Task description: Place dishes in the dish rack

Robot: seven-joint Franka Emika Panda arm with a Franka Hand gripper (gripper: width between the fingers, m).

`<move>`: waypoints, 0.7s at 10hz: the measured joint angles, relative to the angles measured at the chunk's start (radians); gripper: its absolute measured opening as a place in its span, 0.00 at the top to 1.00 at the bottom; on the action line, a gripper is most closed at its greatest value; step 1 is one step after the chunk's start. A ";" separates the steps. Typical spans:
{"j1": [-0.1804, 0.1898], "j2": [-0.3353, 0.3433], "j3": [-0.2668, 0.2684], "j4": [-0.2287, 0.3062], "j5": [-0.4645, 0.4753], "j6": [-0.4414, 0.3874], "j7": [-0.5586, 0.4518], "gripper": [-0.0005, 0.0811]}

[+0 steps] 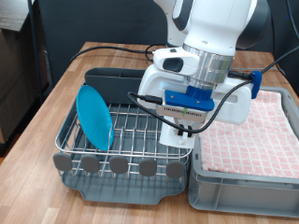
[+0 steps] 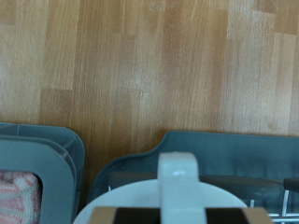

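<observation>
The small white mug with a handle (image 2: 177, 191) sits between the gripper's (image 1: 179, 131) fingers, pinched by its handle, low over the large dark-grey plastic dish rack with silver wire grid (image 1: 140, 126). The round flat bright-blue plate (image 1: 94, 117) stands on edge in that rack, towards the exterior view's left. Just beside the rack, at the exterior view's right, the grey crate (image 1: 245, 187) holds the pink checkered cloth (image 1: 257, 140).

white arm (image 1: 217, 28), blue wrist block (image 1: 193, 98), black cables (image 1: 121, 49)
</observation>
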 joint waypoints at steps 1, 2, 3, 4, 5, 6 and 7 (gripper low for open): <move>0.000 0.010 0.000 0.004 0.004 0.008 0.000 0.90; 0.000 0.021 0.000 0.007 0.006 0.017 0.000 0.90; 0.000 0.029 0.000 0.009 0.007 0.026 0.000 0.90; 0.000 0.037 0.000 0.011 0.007 0.031 0.000 0.90; 0.000 0.044 0.000 0.013 0.007 0.034 0.000 0.90; 0.000 0.049 -0.001 0.014 0.007 0.039 0.000 0.90; -0.001 0.053 -0.001 0.014 0.007 0.045 0.000 0.90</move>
